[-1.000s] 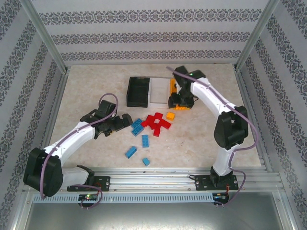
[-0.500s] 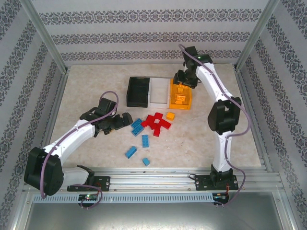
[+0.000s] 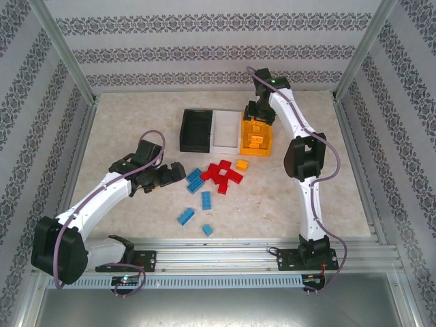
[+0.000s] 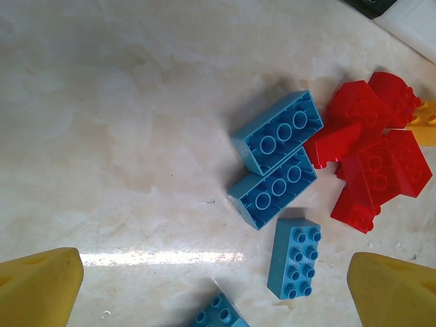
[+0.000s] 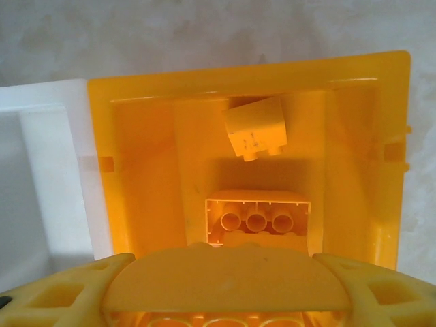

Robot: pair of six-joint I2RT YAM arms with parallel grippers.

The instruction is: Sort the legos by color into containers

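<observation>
Left gripper [image 3: 178,172] gapes wide (arm low); right gripper [image 3: 257,118] clamps 1 yellow lego [image 5: 225,279].

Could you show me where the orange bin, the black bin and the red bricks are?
orange bin [image 3: 257,152]: top view, on its near wall.
black bin [image 3: 195,146]: top view, on its near wall.
red bricks [image 3: 222,175]: top view, on the middle of the pile.

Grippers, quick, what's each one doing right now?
Left gripper: open, holding nothing.
Right gripper: closed on a yellow lego over the orange-yellow bin.
</observation>
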